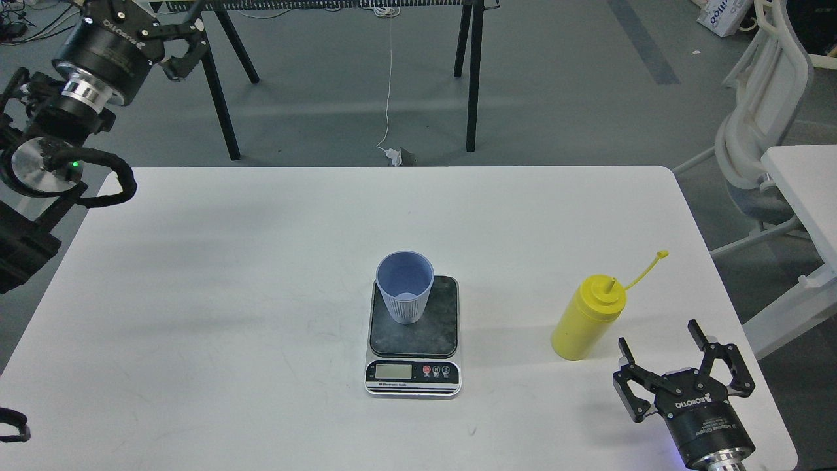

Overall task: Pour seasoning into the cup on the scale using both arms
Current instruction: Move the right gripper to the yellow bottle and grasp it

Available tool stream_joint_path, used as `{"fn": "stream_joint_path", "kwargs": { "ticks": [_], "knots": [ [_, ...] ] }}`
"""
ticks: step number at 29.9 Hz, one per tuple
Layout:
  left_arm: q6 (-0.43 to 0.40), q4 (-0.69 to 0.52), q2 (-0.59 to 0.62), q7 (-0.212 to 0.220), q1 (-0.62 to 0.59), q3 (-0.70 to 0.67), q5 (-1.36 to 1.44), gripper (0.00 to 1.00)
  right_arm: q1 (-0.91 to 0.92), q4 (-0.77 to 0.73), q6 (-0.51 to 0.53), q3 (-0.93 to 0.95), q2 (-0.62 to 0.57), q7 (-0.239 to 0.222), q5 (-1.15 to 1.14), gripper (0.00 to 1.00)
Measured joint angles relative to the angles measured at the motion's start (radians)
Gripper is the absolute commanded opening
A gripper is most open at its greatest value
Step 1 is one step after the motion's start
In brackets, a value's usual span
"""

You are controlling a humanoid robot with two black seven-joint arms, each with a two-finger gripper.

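Note:
The pale blue-grey ribbed cup [405,286] stands upright on the dark plate of the scale [413,340] at the table's middle front. The yellow seasoning bottle [587,318] stands upright on the table to the right, its tethered tip cap off and hanging out to the upper right. My right gripper [660,339] is open and empty, just right of and in front of the bottle, not touching it. My left gripper [186,46] is raised at the far upper left, beyond the table's back edge, open and empty.
The white table [229,294] has rounded corners; its right edge runs close to my right gripper. A black-legged bench [471,72] stands behind the table. A white chair [765,124] and another white table [807,190] are at the right.

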Motion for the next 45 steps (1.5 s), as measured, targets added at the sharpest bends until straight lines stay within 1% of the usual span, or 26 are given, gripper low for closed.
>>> {"fn": "stream_joint_path", "kwargs": {
  "ticks": [2, 5, 11, 19, 23, 24, 27, 31, 33, 35, 39, 41, 45],
  "knots": [
    [-0.001, 0.033, -0.002, 0.030, 0.002, -0.023, -0.004, 1.00, 0.007, -0.010, 0.000, -0.017, 0.017, 0.002, -0.025, 1.00],
    [-0.001, 0.053, 0.000, 0.045, 0.002, -0.032, -0.004, 1.00, 0.029, -0.040, 0.000, -0.026, 0.053, 0.004, -0.042, 1.00],
    [-0.001, 0.056, 0.003, 0.047, 0.005, -0.033, -0.004, 1.00, 0.120, -0.163, 0.000, -0.037, 0.121, 0.005, -0.045, 1.00],
    [-0.001, 0.054, 0.010, 0.047, 0.006, -0.031, 0.000, 1.00, 0.212, -0.264, 0.000, -0.082, 0.163, 0.010, -0.045, 0.98],
    [-0.001, 0.045, 0.014, 0.047, 0.012, -0.029, 0.004, 1.00, 0.247, -0.295, 0.000, -0.094, 0.173, 0.037, -0.048, 0.89],
    [-0.001, 0.044, 0.017, 0.047, 0.013, -0.028, 0.004, 1.00, 0.252, -0.296, 0.000, -0.094, 0.173, 0.046, -0.053, 0.85],
    [-0.001, 0.044, 0.031, 0.047, 0.015, -0.026, 0.004, 1.00, 0.264, -0.298, 0.000, -0.090, 0.174, 0.070, -0.078, 0.66],
    [-0.001, 0.040, 0.039, 0.049, 0.016, -0.024, 0.006, 1.00, 0.271, -0.300, 0.000, -0.086, 0.174, 0.098, -0.091, 0.62],
    [-0.001, 0.038, 0.040, 0.053, 0.016, -0.023, 0.006, 1.00, 0.272, -0.301, 0.000, -0.081, 0.174, 0.102, -0.091, 0.61],
    [-0.001, 0.038, 0.040, 0.054, 0.016, -0.022, 0.006, 1.00, 0.273, -0.300, 0.000, -0.079, 0.174, 0.104, -0.091, 0.57],
    [-0.001, 0.037, 0.040, 0.055, 0.016, -0.022, 0.006, 1.00, 0.282, -0.281, 0.000, -0.057, 0.168, 0.104, -0.091, 0.52],
    [-0.001, 0.036, 0.042, 0.055, 0.015, -0.022, 0.006, 1.00, 0.287, -0.265, 0.000, -0.030, 0.140, 0.104, -0.108, 0.50],
    [-0.001, 0.012, 0.062, 0.055, 0.014, -0.023, 0.006, 1.00, 0.329, -0.215, 0.000, 0.027, 0.007, 0.103, -0.172, 0.49]
  ]
}}
